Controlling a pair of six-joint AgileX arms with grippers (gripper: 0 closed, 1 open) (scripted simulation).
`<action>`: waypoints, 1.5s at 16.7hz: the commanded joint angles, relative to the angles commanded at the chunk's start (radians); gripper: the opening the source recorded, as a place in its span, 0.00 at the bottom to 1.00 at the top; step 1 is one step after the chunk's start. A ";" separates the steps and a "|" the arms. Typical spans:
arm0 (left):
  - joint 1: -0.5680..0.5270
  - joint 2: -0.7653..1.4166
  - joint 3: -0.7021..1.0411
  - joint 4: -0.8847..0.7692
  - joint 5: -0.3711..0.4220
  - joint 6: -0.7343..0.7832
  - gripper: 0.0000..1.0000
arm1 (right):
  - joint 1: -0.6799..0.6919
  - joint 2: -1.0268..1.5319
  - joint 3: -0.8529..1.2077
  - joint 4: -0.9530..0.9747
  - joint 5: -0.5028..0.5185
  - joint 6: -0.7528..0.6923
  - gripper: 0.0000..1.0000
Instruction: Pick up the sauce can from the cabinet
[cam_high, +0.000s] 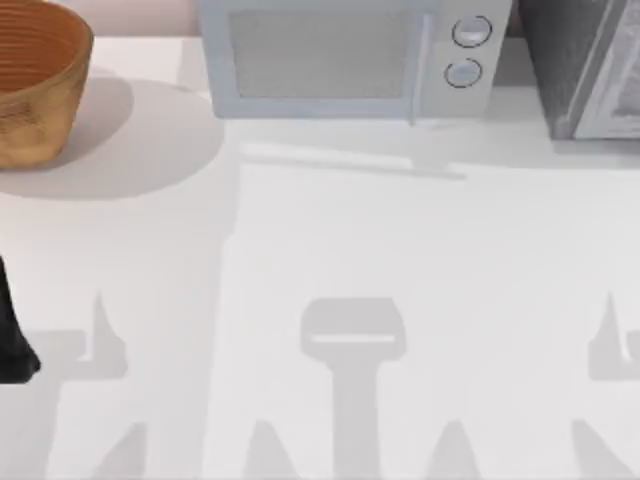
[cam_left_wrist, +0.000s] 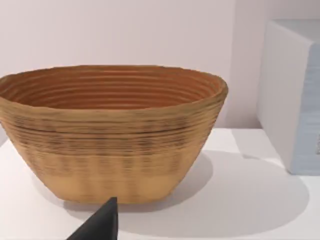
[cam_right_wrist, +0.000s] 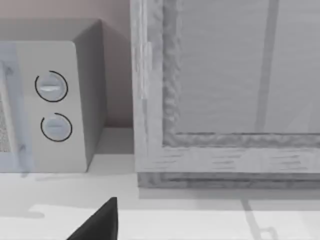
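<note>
Cabinet (cam_right_wrist: 225, 100) sits at two o'clock on the surface (cam_high: 400, 250), panel shut, so I can't see where the sauce can is (presumably inside). Risk: my right arm bumps that panel or the microwave (cam_high: 340, 60) beside it. Can't tell jaw state on either arm.

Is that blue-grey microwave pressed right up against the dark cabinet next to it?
Apart. In the right wrist view, a strip of wall and white table shows between the microwave and the cabinet.
</note>
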 joint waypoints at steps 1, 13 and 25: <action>0.000 0.000 0.000 0.000 0.000 0.000 1.00 | 0.000 0.000 0.000 0.000 0.000 0.000 1.00; 0.000 0.000 0.000 0.000 0.000 0.000 1.00 | 0.072 0.498 0.633 -0.150 0.074 0.008 1.00; 0.000 0.000 0.000 0.000 0.000 0.000 1.00 | 0.172 1.248 1.632 -0.395 0.185 0.014 1.00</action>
